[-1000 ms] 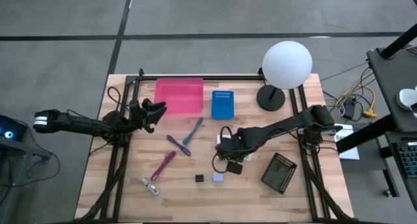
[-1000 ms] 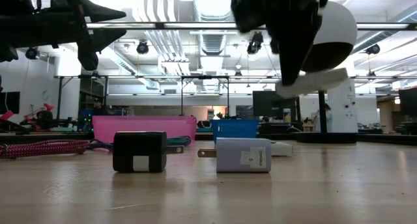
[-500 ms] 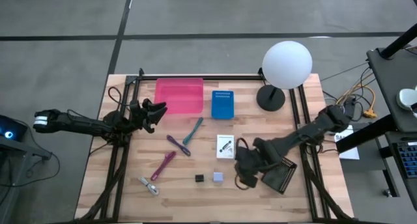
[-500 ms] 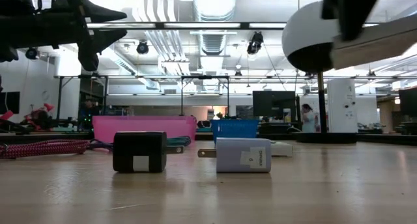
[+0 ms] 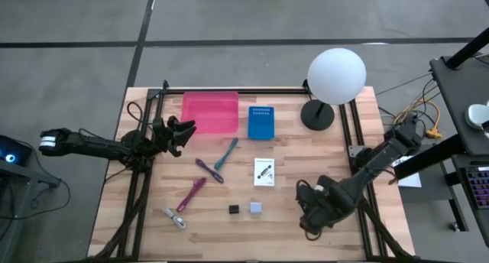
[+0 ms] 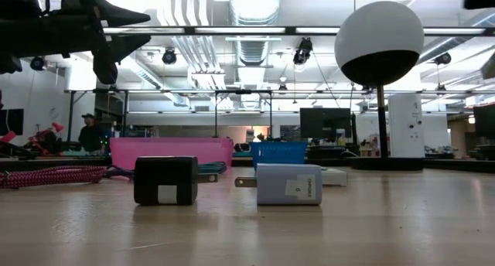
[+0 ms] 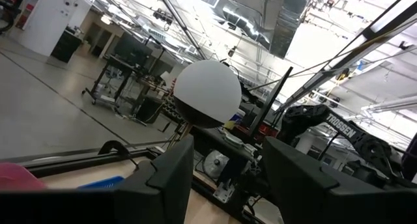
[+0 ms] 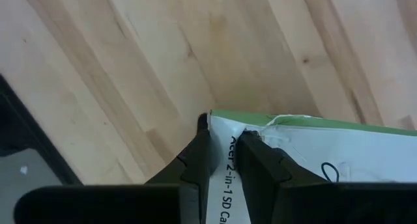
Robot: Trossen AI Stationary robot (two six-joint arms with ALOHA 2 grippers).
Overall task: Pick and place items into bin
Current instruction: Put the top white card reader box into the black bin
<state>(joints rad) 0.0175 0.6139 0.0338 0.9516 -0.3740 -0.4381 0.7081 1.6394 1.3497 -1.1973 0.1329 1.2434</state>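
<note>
My right gripper (image 5: pixel 312 213) hangs over the table's near right part, shut on a white printed card with a green edge (image 8: pixel 280 146). My left gripper (image 5: pixel 182 128) waits open above the table's left side, next to the pink bin (image 5: pixel 210 112). Flat on the wood lie a second white card (image 5: pixel 264 171), a teal cable (image 5: pixel 226 154), a purple cable (image 5: pixel 208 170), a magenta cable (image 5: pixel 191 194) and a silvery clip (image 5: pixel 174 218). The black cube (image 6: pixel 165 180) and lavender cube (image 6: pixel 288 183) stand side by side. My right gripper pinches the white card between its two fingers (image 8: pixel 195 160) at the card's edge, close to a corner (image 8: pixel 223 127). The card is lifted clear of the wood and reaches out ahead of the fingers.
A blue bin (image 5: pixel 260 122) stands right of the pink one at the far side. The white globe lamp (image 5: pixel 336 76) rises at the far right corner. Black frame rails (image 5: pixel 137 194) run along both table sides. Cables lie at the left (image 6: pixel 46 175).
My right gripper has carried the white card from the table's middle toward the right and near edges, staying shut on it. In the low view the card has passed out at the upper right. The second white card now shows uncovered on the table.
</note>
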